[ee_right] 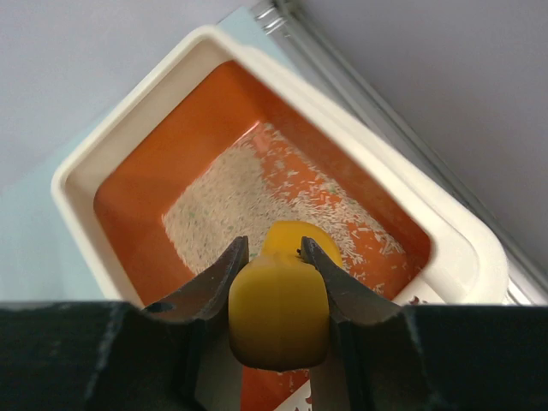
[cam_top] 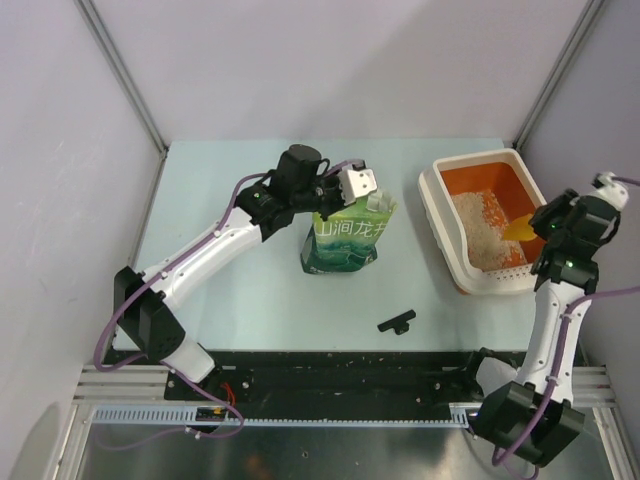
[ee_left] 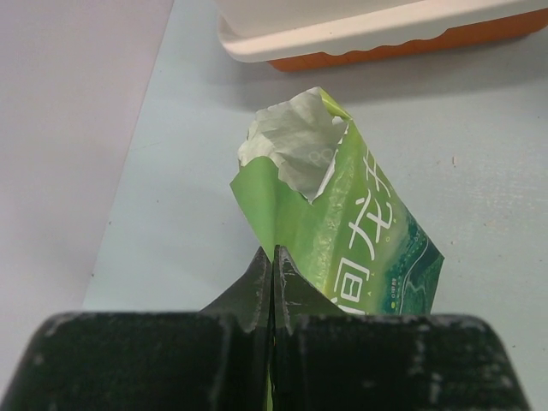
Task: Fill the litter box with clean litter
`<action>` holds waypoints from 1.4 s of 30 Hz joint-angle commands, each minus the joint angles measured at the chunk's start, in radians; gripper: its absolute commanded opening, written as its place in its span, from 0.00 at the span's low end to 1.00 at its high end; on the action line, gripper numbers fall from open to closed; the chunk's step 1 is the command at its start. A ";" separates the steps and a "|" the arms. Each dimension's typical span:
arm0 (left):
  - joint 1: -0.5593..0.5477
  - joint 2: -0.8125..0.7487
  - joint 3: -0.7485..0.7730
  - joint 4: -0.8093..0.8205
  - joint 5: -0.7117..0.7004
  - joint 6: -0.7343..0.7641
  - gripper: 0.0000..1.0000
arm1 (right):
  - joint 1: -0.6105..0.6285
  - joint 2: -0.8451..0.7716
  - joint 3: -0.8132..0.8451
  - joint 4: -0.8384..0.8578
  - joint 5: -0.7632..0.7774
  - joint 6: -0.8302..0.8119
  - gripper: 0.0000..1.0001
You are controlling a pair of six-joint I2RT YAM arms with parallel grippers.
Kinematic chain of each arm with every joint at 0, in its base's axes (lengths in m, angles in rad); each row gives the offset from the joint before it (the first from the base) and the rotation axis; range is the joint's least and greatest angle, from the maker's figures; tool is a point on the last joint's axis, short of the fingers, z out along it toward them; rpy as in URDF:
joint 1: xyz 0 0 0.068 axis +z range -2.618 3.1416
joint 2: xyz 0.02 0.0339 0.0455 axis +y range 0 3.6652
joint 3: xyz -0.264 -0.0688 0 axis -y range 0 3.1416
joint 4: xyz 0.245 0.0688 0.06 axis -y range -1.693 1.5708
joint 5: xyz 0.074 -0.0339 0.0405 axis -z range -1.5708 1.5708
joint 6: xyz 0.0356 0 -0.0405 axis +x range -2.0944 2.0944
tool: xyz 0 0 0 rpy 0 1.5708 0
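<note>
Left gripper [ee_left: 272,257] clenched on green bag [ee_left: 360,231] edge — right gripper [ee_right: 274,247] grasps scoop [ee_right: 278,308] over litter box [ee_right: 128,133]; clean litter [ee_right: 223,214] inside.

Long rectangular plastic litter box [cam_top: 438,212], far right: white rim, orange inside. Fine granular clean litter [cam_top: 482,232]: pale beige, scattered as specks over orange floor. Upright printed bag [cam_top: 345,245], centre: green, marked with white characters. Plastic scoop [ee_right: 278,312]: yellow-orange. Flat table top [cam_top: 230,290]: pale blue.
</note>
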 commanded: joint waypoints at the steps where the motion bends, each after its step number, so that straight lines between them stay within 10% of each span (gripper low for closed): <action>1: 0.007 -0.024 0.050 0.070 0.069 -0.066 0.00 | 0.102 -0.006 0.068 0.113 -0.038 -0.266 0.00; 6: 0.017 -0.050 0.044 0.072 0.052 -0.083 0.00 | 0.134 0.083 0.212 0.155 -0.542 -0.225 0.00; 15: 0.051 -0.125 -0.021 0.092 0.088 -0.115 0.00 | 0.410 0.329 0.492 0.125 -0.908 -0.131 0.00; 33: 0.056 -0.205 -0.102 0.122 0.053 -0.141 0.00 | 0.648 0.617 0.825 -0.436 -0.879 -0.818 0.00; 38: 0.057 -0.212 -0.105 0.127 0.058 -0.147 0.00 | 0.721 0.686 0.841 -0.468 -0.827 -0.834 0.00; 42: 0.057 -0.212 -0.102 0.144 0.018 -0.204 0.00 | 0.853 0.621 0.704 -0.231 -0.363 -0.473 0.00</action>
